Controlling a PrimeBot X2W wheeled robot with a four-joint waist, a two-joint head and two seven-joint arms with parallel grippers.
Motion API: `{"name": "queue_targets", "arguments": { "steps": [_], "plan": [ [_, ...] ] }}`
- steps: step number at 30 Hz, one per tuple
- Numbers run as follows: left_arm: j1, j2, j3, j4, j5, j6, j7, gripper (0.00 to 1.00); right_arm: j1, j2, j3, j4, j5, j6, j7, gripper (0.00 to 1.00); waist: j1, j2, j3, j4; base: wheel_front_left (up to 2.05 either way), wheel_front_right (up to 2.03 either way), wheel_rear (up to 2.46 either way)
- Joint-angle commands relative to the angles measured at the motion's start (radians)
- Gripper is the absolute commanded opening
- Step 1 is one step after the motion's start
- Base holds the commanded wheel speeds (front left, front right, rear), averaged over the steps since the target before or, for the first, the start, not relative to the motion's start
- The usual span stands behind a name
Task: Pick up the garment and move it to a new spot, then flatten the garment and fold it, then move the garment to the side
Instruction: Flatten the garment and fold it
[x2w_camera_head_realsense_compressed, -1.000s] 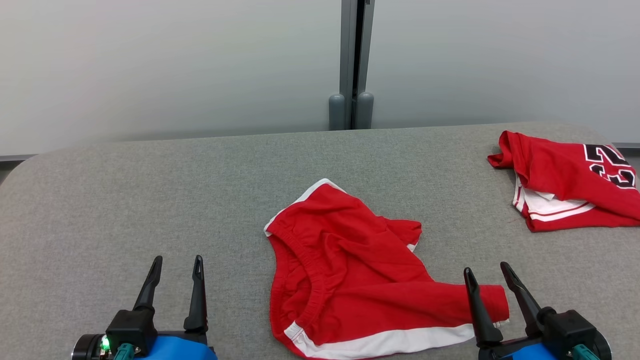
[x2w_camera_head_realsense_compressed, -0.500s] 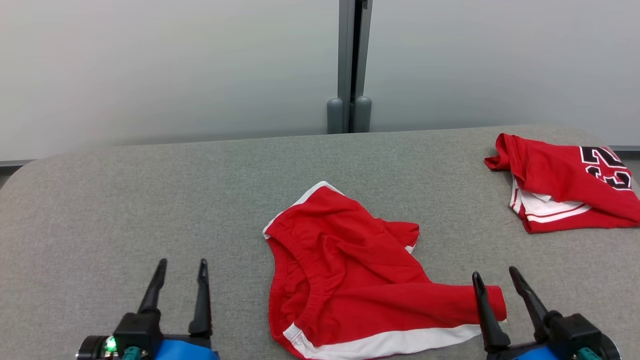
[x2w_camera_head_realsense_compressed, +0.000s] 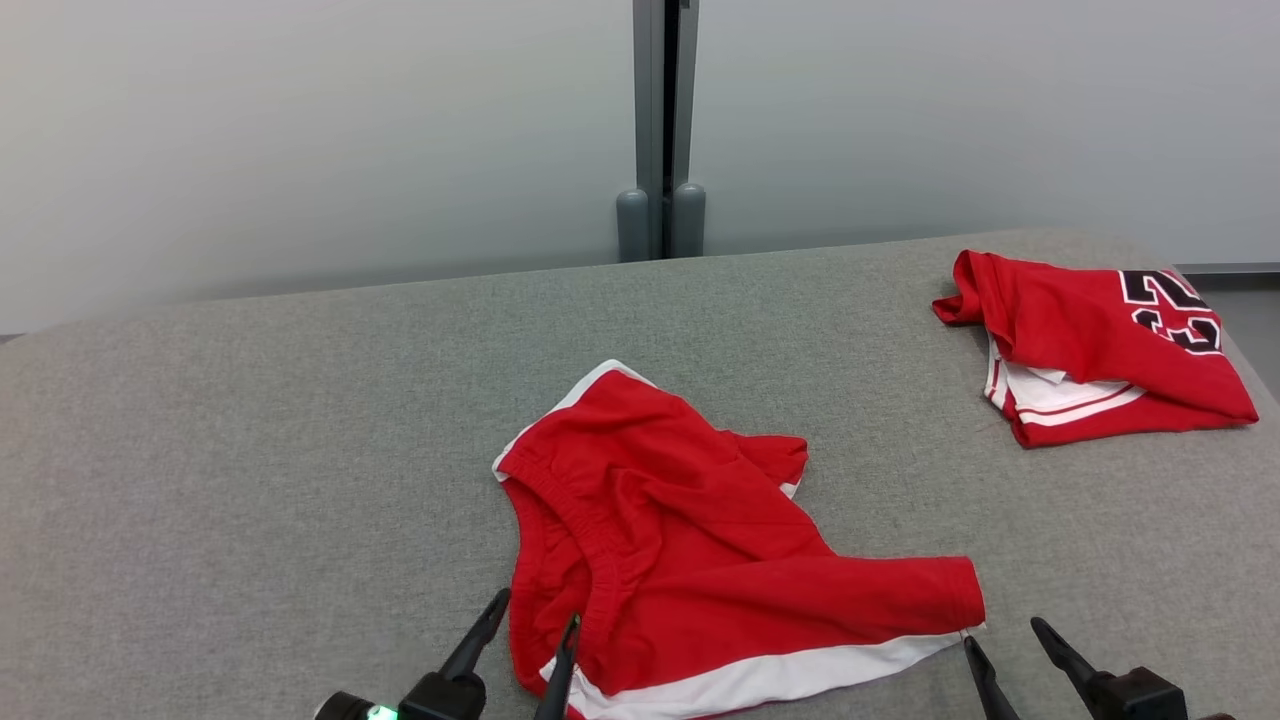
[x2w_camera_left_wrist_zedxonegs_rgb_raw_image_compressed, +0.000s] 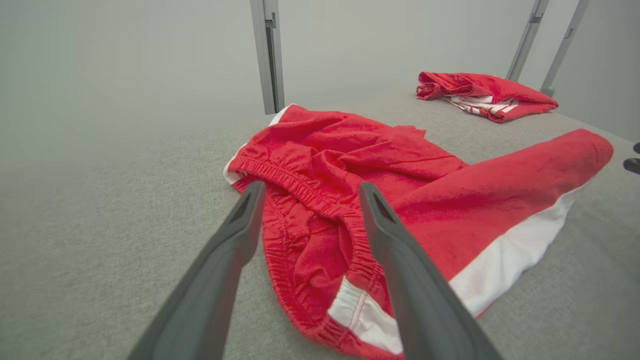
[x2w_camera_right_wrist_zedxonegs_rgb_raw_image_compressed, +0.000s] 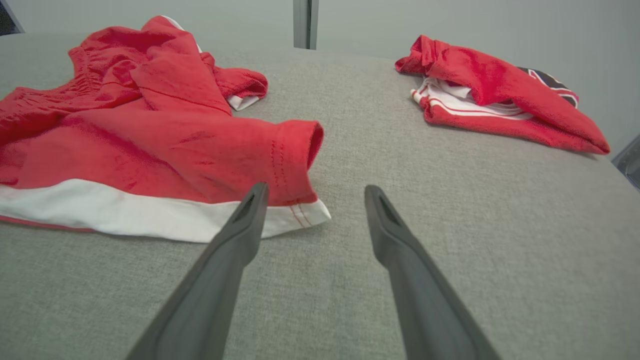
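Crumpled red cotton shorts with white trim (x2w_camera_head_realsense_compressed: 700, 560) lie front-centre on the grey fabric worktop (x2w_camera_head_realsense_compressed: 250, 450). Left fingers (x2w_camera_head_realsense_compressed: 478, 632) and right fingers (x2w_camera_head_realsense_compressed: 1060, 650) are both spread wide and empty. You'd best pinch the elastic waistband (x2w_camera_left_wrist_zedxonegs_rgb_raw_image_compressed: 300, 190) left, the white hem corner (x2w_camera_right_wrist_zedxonegs_rgb_raw_image_compressed: 305, 210) right, and lift evenly.

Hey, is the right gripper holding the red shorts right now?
No, the right gripper stands open over bare table, just beside the leg end of the shorts.

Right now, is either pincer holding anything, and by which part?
Nothing is held. The left pincer is open at the waistband of the red shorts; the right pincer is open beside their leg hem.
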Motion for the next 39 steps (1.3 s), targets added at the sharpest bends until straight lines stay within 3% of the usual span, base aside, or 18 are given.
{"name": "queue_targets", "arguments": {
  "steps": [1, 10, 31, 32, 33, 34, 35, 36, 39],
  "plan": [
    [0.003, 0.014, -0.031, 0.014, -0.011, -0.001, -0.004, 1.0, -0.028, -0.014, 0.015, 0.021, 0.01, 0.0, -0.003, 1.0, 0.0, -0.0001, 0.001, -0.005, 0.0, 0.0, 0.0],
    [-0.05, 0.055, -0.16, 0.135, -0.06, -0.001, -0.004, 1.0, -0.138, -0.044, 0.119, 0.143, 0.07, 0.0, -0.003, 1.0, 0.0, -0.0001, 0.032, -0.022, 0.0, 0.0, 0.0],
    [-0.173, 0.049, -0.245, 0.313, -0.112, -0.001, -0.004, 1.0, -0.296, -0.063, 0.325, 0.371, 0.184, 0.0, -0.003, 1.0, 0.0, -0.0001, 0.08, -0.012, 0.0, 0.0, 0.0],
    [-0.174, 0.048, -0.25, 0.331, -0.116, -0.001, -0.004, 1.0, -0.296, -0.06, 0.328, 0.383, 0.193, 0.0, -0.001, 0.96, 0.0, -0.0001, 0.079, -0.012, 0.0, 0.0, 0.0],
    [-0.176, 0.047, -0.256, 0.344, -0.123, -0.001, -0.004, 0.99, -0.296, -0.057, 0.333, 0.395, 0.2, 0.0, -0.001, 0.62, 0.0, -0.0001, 0.079, -0.012, 0.0, 0.0, 0.0],
    [-0.179, 0.046, -0.261, 0.357, -0.13, -0.001, -0.003, 0.45, -0.296, -0.056, 0.341, 0.399, 0.207, 0.0, 0.0, 0.0, 0.0, -0.0001, 0.079, -0.012, 0.0, 0.0, 0.0],
    [-0.181, 0.046, -0.267, 0.365, -0.136, -0.001, -0.003, 0.3, -0.296, -0.056, 0.34, 0.395, 0.216, 0.0, 0.0, 0.0, 0.0, -0.0001, 0.079, -0.012, 0.0, 0.0, 0.0],
    [-0.182, 0.045, -0.271, 0.368, -0.143, -0.001, -0.002, 0.03, -0.293, -0.058, 0.335, 0.384, 0.224, 0.0, -0.001, 0.0, 0.0, -0.0001, 0.078, -0.011, 0.0, 0.0, 0.0],
    [-0.177, 0.043, -0.271, 0.353, -0.166, -0.001, -0.002, 0.0, -0.269, -0.066, 0.314, 0.336, 0.238, 0.0, -0.002, 0.0, 0.0, -0.0001, 0.076, -0.009, 0.0, 0.0, 0.0]
  ]
}}
